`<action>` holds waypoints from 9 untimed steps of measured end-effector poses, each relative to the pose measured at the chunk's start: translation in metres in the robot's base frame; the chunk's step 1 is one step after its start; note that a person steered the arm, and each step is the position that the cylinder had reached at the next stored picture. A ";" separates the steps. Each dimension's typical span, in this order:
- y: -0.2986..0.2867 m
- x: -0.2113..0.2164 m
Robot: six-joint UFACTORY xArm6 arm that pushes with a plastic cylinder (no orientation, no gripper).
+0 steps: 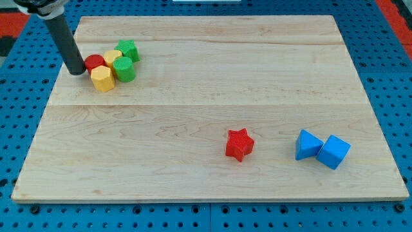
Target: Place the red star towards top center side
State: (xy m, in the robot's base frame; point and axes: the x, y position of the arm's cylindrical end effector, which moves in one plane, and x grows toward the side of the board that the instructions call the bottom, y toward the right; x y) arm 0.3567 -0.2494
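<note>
The red star (239, 144) lies on the wooden board (212, 77), right of centre and toward the view's bottom. My tip (76, 71) rests on the board at the view's upper left, far from the star. It sits just left of a red round block (94, 62), touching or nearly touching it. That block heads a tight cluster with a yellow hexagonal block (102, 78), a second yellow block (112, 57), a green cylinder (123, 69) and a green star (128, 49).
Two blue blocks sit together at the lower right: one (308, 144) and a cube-like one (334, 152). The board lies on a blue pegboard surface (386, 64).
</note>
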 end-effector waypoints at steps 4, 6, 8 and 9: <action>0.194 0.212; 0.293 0.174; 0.294 0.075; 0.326 0.067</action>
State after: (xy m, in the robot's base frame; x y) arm 0.4241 0.0767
